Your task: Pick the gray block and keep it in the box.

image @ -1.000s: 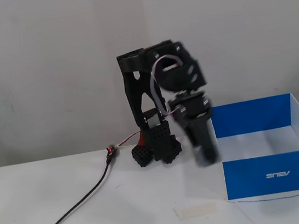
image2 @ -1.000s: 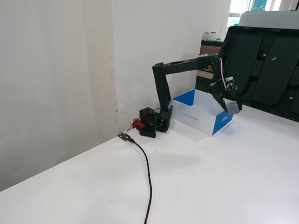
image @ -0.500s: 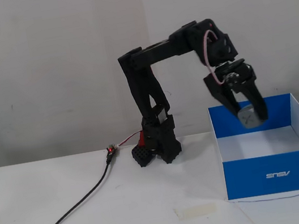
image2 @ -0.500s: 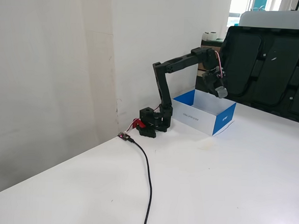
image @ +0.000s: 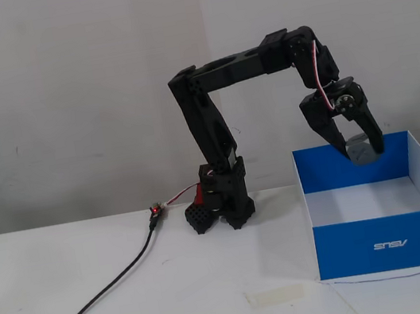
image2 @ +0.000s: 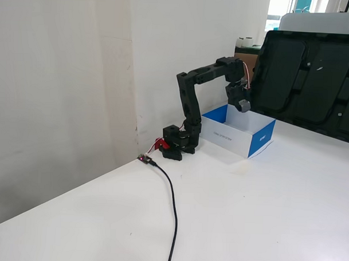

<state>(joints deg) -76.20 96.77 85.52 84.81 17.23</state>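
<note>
The blue box (image: 386, 244) with a white inside stands on the table at the right of a fixed view; it also shows in the other fixed view (image2: 260, 142). My black gripper (image: 363, 154) hangs over the box's back part, pointing down. It is shut on the gray block (image: 360, 153), which sits between the fingertips just above the box's rim. In the other fixed view the gripper (image2: 242, 106) holds the gray block (image2: 243, 106) above the box's middle.
The arm's base (image: 221, 199) stands left of the box against the wall. A black cable (image: 82, 307) runs from the base to the front left. A pale tape strip (image: 277, 295) lies on the table in front. A large black tray (image2: 314, 78) leans behind the box.
</note>
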